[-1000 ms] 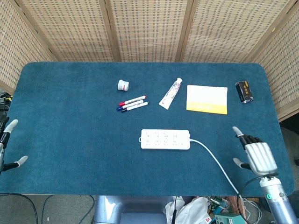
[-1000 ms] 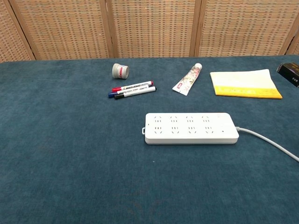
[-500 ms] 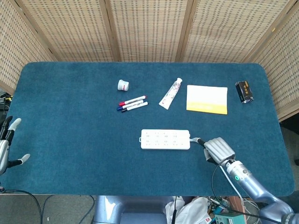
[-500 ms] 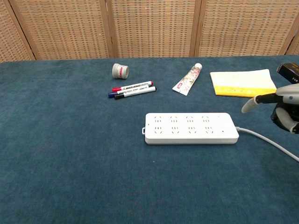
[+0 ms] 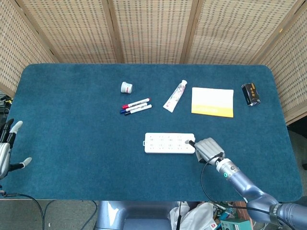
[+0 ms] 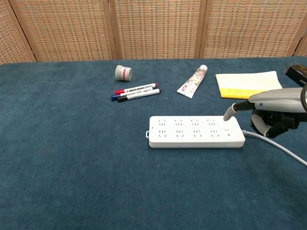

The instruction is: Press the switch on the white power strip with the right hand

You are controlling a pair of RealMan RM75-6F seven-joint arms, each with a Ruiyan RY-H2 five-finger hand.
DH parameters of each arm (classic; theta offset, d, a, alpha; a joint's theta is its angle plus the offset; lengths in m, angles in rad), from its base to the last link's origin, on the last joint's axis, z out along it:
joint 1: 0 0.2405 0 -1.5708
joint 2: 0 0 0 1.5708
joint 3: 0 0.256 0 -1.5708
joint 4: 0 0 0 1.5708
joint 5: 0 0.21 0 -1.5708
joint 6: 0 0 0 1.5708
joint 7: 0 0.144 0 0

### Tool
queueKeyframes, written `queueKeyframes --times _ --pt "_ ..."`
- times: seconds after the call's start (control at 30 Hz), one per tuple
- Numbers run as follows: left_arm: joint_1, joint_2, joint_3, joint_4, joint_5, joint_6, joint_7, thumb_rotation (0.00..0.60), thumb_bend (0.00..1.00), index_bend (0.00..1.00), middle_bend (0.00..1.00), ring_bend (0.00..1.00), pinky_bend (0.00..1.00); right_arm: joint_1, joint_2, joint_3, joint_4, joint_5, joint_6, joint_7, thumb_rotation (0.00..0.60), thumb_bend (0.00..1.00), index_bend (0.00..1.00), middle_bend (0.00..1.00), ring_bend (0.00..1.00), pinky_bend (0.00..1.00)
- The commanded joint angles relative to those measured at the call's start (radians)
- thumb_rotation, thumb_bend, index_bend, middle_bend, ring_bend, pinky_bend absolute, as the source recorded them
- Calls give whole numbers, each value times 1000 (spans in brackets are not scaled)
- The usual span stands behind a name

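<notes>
The white power strip [image 5: 170,143] [image 6: 195,131] lies flat in the middle of the blue table, its cable [image 6: 280,146] running off to the right. My right hand [image 5: 207,148] [image 6: 273,112] is at the strip's right end, one finger stretched out and the others curled in. That fingertip [image 6: 228,115] is over the top face near the cable end; I cannot tell whether it touches. The hand holds nothing. At the table's left edge my left hand [image 5: 7,148] hangs with fingers apart, empty, seen only in the head view.
Behind the strip lie a small white jar [image 5: 126,87], three markers [image 5: 135,106], a tube [image 5: 175,96], a yellow-and-white pad [image 5: 212,101] and a black box [image 5: 251,94]. Wicker screens close off the back and sides.
My right hand swept from the table's right front corner leftward to the strip's right end, curling its fingers and leaving one extended. The left hand barely shifted.
</notes>
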Motion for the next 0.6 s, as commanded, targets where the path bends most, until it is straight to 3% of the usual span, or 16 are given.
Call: queueKeyframes --times 0.03,0.6 --pt "0 0 0 0 1 2 0 600 0 0 0 0 0 19 -17 -12 7 33 0 -34 600 973 169 745 884 1000" --pt "0 4 1 -4 1 6 -7 600 0 0 0 0 0 89 -53 -46 24 190 38 -150 600 973 184 745 884 1000"
